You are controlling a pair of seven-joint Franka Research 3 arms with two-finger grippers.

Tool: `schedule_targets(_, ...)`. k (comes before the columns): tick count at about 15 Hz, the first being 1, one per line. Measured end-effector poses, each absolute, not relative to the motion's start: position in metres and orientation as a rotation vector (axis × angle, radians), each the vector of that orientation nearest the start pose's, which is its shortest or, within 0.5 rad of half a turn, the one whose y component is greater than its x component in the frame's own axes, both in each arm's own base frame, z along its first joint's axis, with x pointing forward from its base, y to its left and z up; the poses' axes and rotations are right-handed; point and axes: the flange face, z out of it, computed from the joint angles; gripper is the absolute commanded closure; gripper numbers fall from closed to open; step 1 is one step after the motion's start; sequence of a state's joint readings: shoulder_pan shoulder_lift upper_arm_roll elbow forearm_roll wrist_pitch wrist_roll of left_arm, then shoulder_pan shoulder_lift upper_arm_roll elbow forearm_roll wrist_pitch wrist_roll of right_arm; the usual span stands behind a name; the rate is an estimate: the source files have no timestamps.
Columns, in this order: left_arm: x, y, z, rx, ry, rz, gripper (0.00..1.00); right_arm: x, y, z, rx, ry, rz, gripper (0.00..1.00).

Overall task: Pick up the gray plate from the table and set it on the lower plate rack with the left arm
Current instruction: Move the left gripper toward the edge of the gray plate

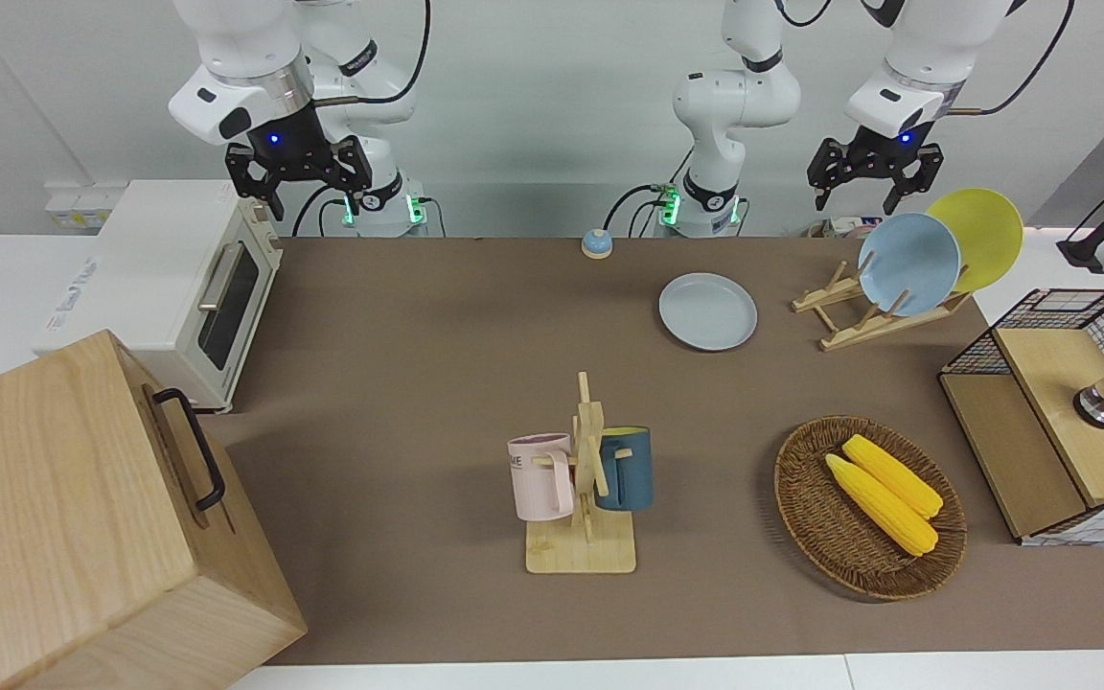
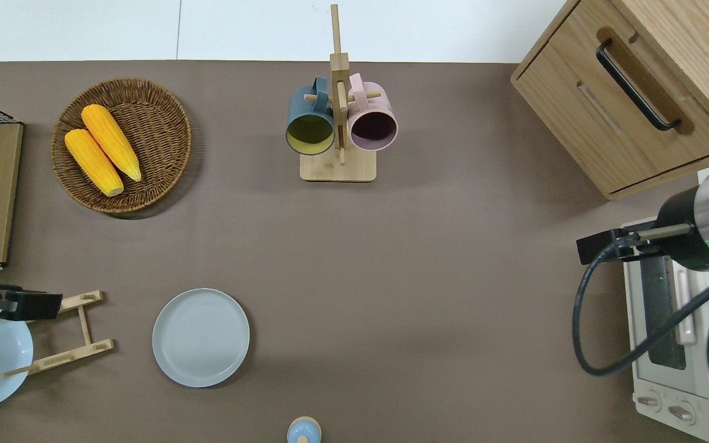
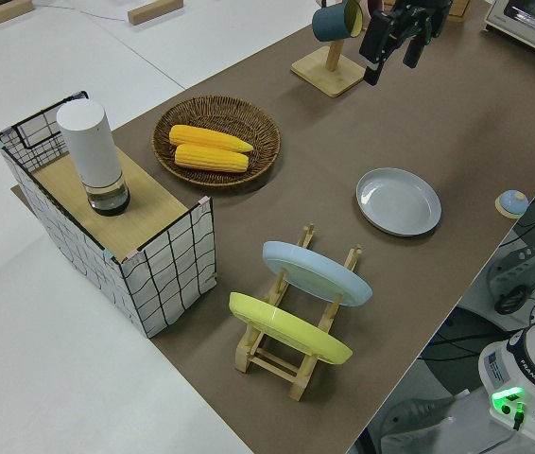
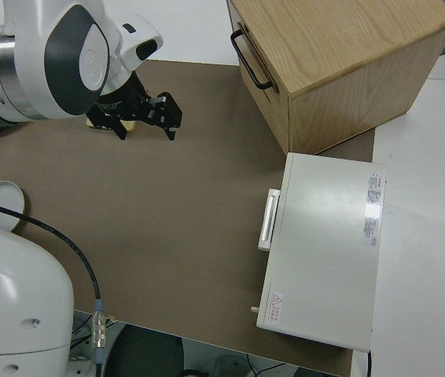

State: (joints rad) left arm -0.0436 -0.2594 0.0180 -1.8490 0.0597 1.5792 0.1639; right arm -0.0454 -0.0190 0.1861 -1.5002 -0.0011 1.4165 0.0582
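Note:
The gray plate [image 1: 708, 311] [image 2: 200, 337] [image 3: 399, 201] lies flat on the brown table, beside the lower plate rack [image 1: 883, 324] [image 2: 77, 332] [image 3: 291, 364] on its right-arm side. A light-blue plate [image 1: 908, 264] and a yellow plate [image 1: 983, 235] lean in the rack's slots farther from the gray plate. The slots nearer the gray plate hold nothing. My left gripper [image 1: 857, 201] [image 2: 22, 304] [image 3: 390, 64] hangs open and empty in the air over the rack, well above the plates. My right arm is parked, its gripper [image 1: 314, 206] [image 4: 140, 122] open.
A mug stand [image 1: 586, 479] with a pink and a blue mug stands farther from the robots. A wicker basket [image 1: 806, 517] of corn and a wire-sided box [image 1: 1050, 422] sit toward the left arm's end. A toaster oven [image 1: 197, 287] and a wooden cabinet [image 1: 82, 517] occupy the right arm's end. A small blue bell [image 1: 596, 243] sits nearest the robots.

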Motion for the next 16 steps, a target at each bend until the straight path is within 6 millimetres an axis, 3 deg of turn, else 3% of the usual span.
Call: schedule_targets(16, 0.4681, -0.0001, 0.6227, -3.139, 0.210, 0.064, 0.01, 0.5272, 0.0757, 0.6544, -3.148, -0.130, 0.101, 0.013)
